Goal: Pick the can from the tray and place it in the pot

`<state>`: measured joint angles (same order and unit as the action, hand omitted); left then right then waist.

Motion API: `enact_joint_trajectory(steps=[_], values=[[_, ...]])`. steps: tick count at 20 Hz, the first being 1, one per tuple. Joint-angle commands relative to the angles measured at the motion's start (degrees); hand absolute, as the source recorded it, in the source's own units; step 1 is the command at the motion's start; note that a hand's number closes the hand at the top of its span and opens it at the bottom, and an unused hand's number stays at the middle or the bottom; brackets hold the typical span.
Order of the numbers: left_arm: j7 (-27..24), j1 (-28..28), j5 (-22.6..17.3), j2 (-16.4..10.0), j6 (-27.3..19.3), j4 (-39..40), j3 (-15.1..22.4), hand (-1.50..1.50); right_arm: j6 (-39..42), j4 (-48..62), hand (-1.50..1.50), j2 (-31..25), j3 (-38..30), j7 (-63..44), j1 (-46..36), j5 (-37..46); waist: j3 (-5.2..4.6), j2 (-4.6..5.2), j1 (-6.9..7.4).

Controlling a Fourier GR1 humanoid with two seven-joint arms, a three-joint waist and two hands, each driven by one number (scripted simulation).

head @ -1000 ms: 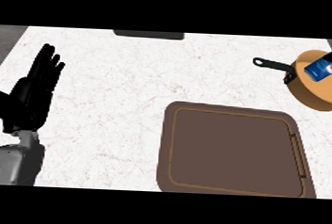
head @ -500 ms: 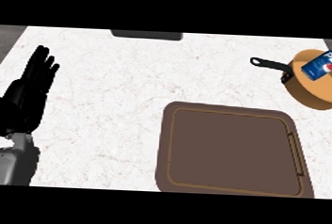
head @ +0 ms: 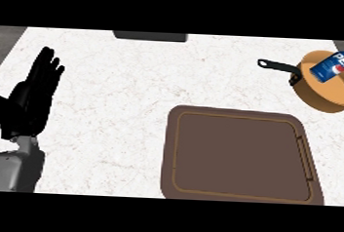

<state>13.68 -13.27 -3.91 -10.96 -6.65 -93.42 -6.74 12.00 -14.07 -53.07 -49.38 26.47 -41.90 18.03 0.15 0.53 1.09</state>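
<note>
At the far right of the counter, the can lies inside the copper-coloured pot, against its far rim, the pot partly cut off by the view's right edge. Compared with a second ago the can has not shifted in the pot, which I read as settled after release; the pot, its black handle and the brown tray have not moved. The tray, just nearer than the pot and to its left, carries no can. The right hand is out of view now, as it was in the later of the two earlier pictures. The left hand rests at the view's left edge, open with fingers straight and raised, holding nothing; it sits at about the same height as before. Judgement: the placement is done, and nothing remains except confirming the can stays at rest. As to appearance, the can is blue with a red-and-white round emblem and white lettering, and it lies tilted on its side rather than upright. Whether it touches the pot's floor or only leans on the wall cannot be told. A dark slab at the counter's far edge plays no part.
</note>
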Motion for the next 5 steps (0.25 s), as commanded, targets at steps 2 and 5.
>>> enact_joint_trajectory(steps=[2, 5], values=[[-2.6, 1.7, 1.4, 1.4, -0.8, -0.2, 0.8, 0.00, 1.2, 0.8, -1.50, -1.7, 0.9, 1.0, 1.1, -0.7, 0.03, 0.09, 0.47], [2.0, -1.3, -0.7, -1.2, 1.1, -0.4, -0.8, 0.00, 3.5, 1.8, -1.50, -3.3, 0.5, 2.8, 3.8, -1.6, 0.10, 0.16, 0.49]])
